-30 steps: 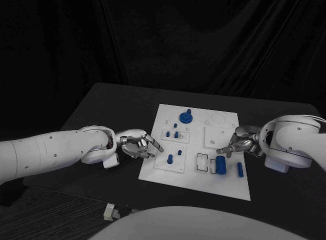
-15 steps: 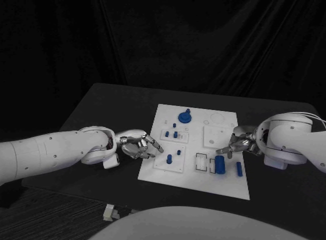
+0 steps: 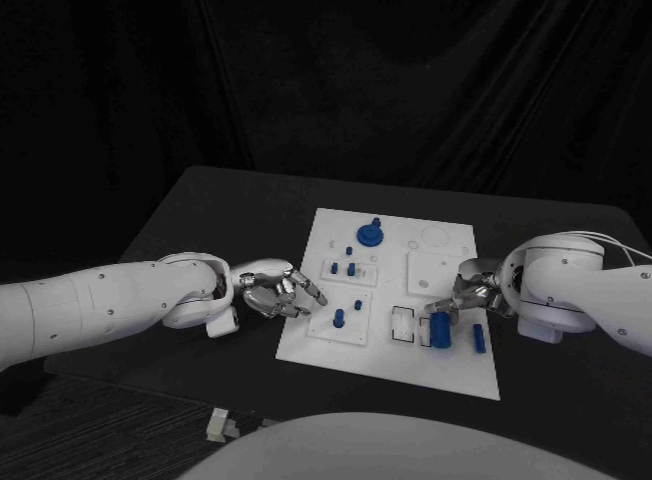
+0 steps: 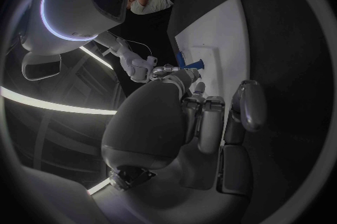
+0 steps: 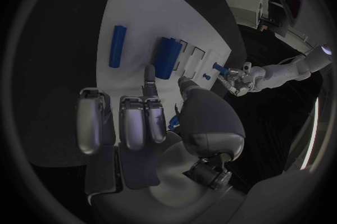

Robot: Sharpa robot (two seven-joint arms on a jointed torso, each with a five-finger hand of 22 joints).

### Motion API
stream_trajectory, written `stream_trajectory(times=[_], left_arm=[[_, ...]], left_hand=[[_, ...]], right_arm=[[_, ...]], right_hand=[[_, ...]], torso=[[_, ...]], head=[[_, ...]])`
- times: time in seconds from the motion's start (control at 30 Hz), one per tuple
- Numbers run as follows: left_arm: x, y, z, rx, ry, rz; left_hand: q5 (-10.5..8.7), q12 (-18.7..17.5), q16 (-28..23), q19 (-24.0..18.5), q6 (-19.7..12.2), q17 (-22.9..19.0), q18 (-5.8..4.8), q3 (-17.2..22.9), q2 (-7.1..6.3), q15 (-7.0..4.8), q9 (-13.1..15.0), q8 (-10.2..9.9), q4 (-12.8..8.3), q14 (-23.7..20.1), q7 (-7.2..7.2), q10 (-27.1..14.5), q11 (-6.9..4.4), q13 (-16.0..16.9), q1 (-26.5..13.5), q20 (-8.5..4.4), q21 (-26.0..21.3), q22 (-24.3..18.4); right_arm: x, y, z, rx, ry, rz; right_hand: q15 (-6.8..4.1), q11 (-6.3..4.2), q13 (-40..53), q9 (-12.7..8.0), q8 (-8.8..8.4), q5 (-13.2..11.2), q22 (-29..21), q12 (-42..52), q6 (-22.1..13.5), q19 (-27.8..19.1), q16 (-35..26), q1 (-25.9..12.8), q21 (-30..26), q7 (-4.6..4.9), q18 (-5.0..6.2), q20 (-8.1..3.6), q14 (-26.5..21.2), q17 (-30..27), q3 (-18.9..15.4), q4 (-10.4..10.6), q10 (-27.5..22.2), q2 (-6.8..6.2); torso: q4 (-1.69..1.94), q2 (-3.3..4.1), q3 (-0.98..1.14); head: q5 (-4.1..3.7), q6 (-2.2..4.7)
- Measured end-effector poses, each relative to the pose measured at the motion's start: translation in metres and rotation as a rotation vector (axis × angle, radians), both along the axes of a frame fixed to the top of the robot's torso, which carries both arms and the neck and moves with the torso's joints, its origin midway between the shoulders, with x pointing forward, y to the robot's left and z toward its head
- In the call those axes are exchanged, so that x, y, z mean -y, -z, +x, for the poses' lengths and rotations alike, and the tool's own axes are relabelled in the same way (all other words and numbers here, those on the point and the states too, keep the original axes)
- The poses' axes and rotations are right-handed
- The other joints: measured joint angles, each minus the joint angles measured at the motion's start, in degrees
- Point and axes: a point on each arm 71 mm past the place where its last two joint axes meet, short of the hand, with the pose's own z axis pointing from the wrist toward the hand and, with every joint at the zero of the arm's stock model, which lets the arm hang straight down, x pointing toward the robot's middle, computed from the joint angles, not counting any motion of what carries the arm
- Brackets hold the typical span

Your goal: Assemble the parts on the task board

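Two white, smooth-shelled arms are seen, built of rounded cylindrical segments. The left arm (image 3: 88, 305) is dotted with small dark screw heads along its casing, and a bulbous white wrist housing is carried at its end. The right arm (image 3: 593, 290) is fitted with a similar rounded housing, over which thin pale cables are looped. The left hand (image 3: 279, 289) is made of polished silver metal, with segmented fingers and darker pads. The right hand (image 3: 468, 291) is finished in the same silver, its broad domed back (image 5: 207, 117) being glossy and its fingertips (image 5: 91, 120) capped with rounded blocks.
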Motion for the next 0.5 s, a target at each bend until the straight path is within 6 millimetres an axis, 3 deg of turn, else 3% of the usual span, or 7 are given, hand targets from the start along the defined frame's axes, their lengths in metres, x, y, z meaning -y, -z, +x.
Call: stream_trajectory(times=[0.5], left_arm=[[0.001,0.0,0.0,-0.004,0.003,0.0]], left_hand=[[0.0,0.0,0.0,0.0,0.0,0.0,0.0,0.0,0.0,0.0,0.0,0.0,0.0,0.0,0.0,0.0,0.0,0.0,0.0,0.0,0.0,0.0]], right_arm=[[0.0,0.012,0.002,-0.029,0.002,-0.02]], right_hand=[[0.0,-0.02,0.0,0.5,-0.28,13.6,0.0,0.0,0.2,0.0,0.0,1.1,-0.9,-0.2,0.0,0.0,0.0,0.0,1.9,-1.9,0.0,1.13]], torso=[[-0.03,0.02,0.0]], head=[[-0.08,0.0]])
